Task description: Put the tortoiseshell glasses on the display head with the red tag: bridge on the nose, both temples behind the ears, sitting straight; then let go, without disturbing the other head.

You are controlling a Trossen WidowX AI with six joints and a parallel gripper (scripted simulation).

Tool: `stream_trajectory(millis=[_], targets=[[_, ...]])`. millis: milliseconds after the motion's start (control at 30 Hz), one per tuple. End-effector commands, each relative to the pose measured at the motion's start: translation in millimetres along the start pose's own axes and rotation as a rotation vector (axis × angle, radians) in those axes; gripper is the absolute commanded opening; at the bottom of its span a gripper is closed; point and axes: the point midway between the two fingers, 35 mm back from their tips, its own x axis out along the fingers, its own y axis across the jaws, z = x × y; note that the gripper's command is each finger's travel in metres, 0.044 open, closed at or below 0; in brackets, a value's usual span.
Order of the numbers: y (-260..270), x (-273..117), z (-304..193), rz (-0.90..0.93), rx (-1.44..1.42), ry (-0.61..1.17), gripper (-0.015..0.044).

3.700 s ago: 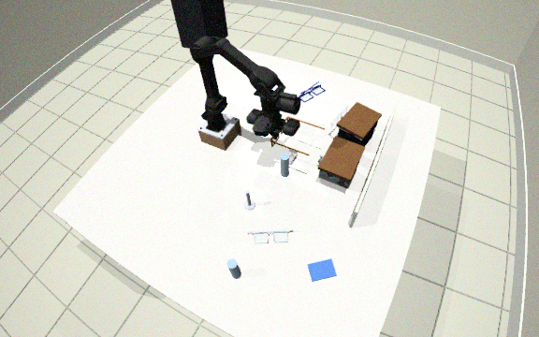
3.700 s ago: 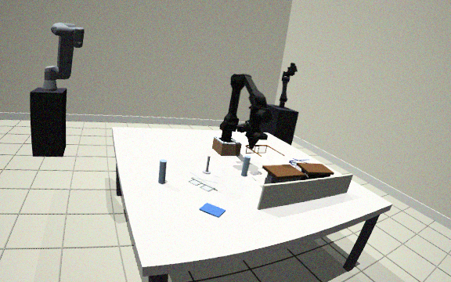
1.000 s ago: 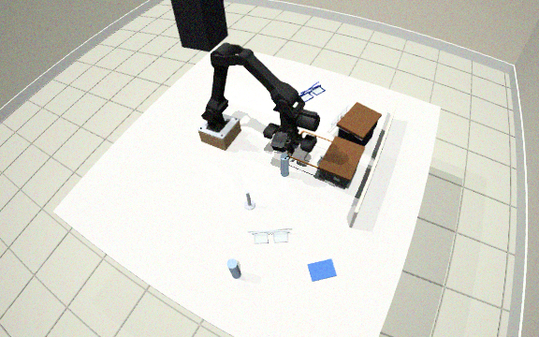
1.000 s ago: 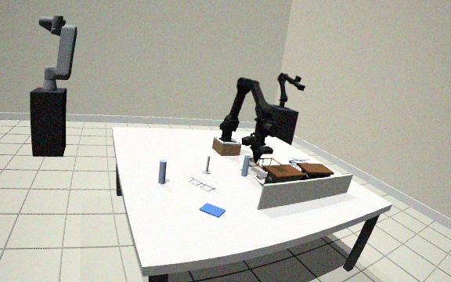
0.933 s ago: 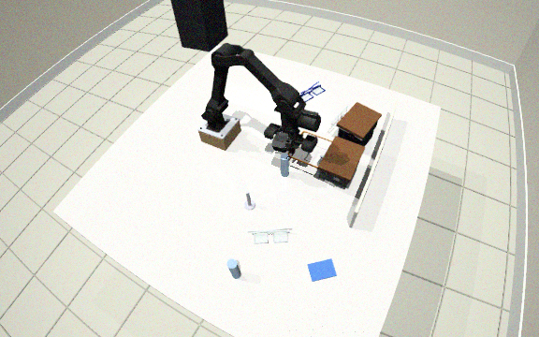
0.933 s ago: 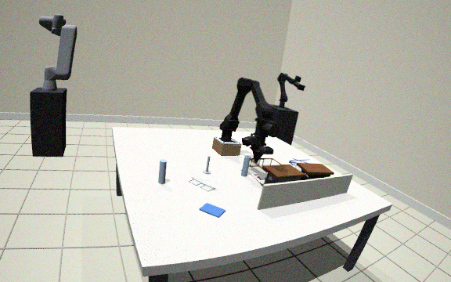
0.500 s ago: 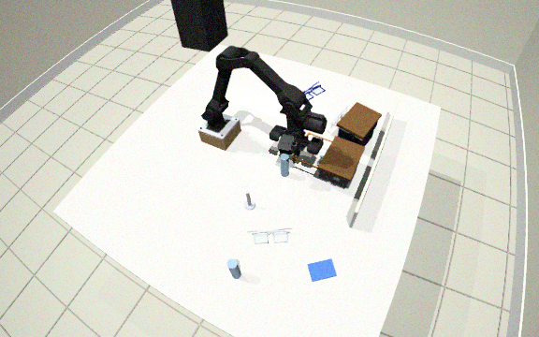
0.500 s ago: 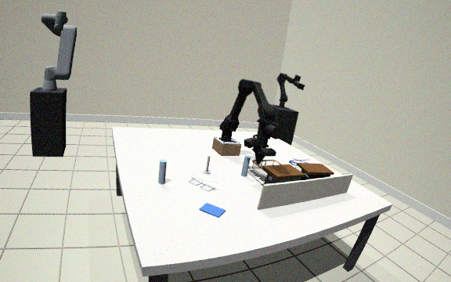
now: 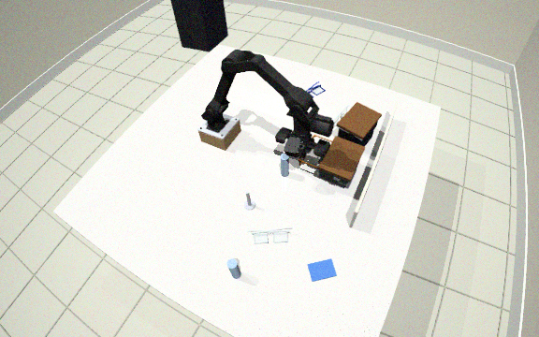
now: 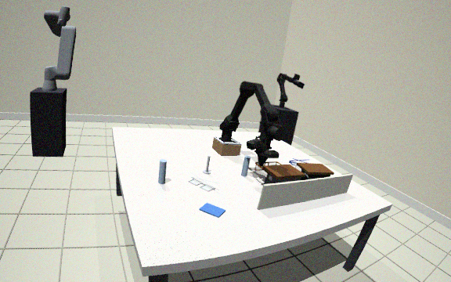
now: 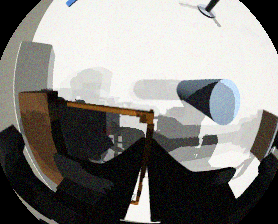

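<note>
Pincer gripping glasses
The pincer (image 9: 308,156) (image 10: 262,164) (image 11: 146,141) is closing almost fully on the brown glasses (image 9: 311,163) (image 10: 268,163) (image 11: 149,118), inward from the desk's (image 9: 181,187) (image 10: 178,235) (image 11: 115,45) edges.

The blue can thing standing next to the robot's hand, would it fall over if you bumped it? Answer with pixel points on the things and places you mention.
The blue cylinder (image 9: 284,166) (image 10: 245,166) (image 11: 224,102) looks tall and narrow, so a bump could probably tip it. Its round sides suggest it might then roll.
</note>
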Motion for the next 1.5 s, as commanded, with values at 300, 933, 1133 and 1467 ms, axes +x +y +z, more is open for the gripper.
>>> stream_trajectory(millis=[300, 933, 1133, 1467], targets=[[19, 0, -1, 0.001, -0.002, 0.005, 0.0], [43, 1, -1, 0.003, -0.002, 0.005, 0.0], [44, 2, -1, 0.003, -0.002, 0.005, 0.0], [44, 3, -1, 0.003, -0.002, 0.005, 0.0]])
